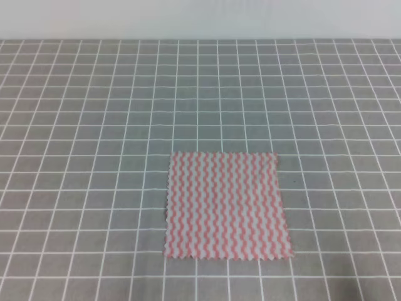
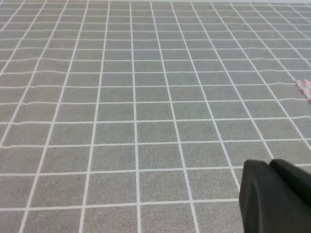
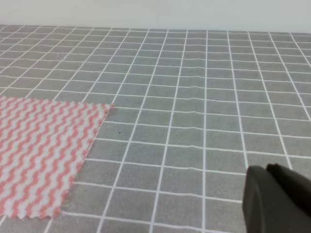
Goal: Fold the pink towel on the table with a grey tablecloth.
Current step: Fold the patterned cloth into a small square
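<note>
The pink towel (image 1: 227,205) lies spread flat and unfolded on the table with a grey tablecloth (image 1: 94,113), a little right of centre and near the front edge. In the right wrist view the pink towel (image 3: 43,150) fills the lower left, with the right gripper (image 3: 274,196) showing only as a dark shape at the lower right, apart from the cloth. The left wrist view catches just a corner of the pink towel (image 2: 304,88) at the right edge, and the left gripper (image 2: 272,196) is a dark shape at the bottom right. Neither gripper appears in the exterior high view.
Grey grid cloth (image 2: 146,97) covers the whole surface around the towel. A pale wall (image 1: 200,19) runs along the table's far edge.
</note>
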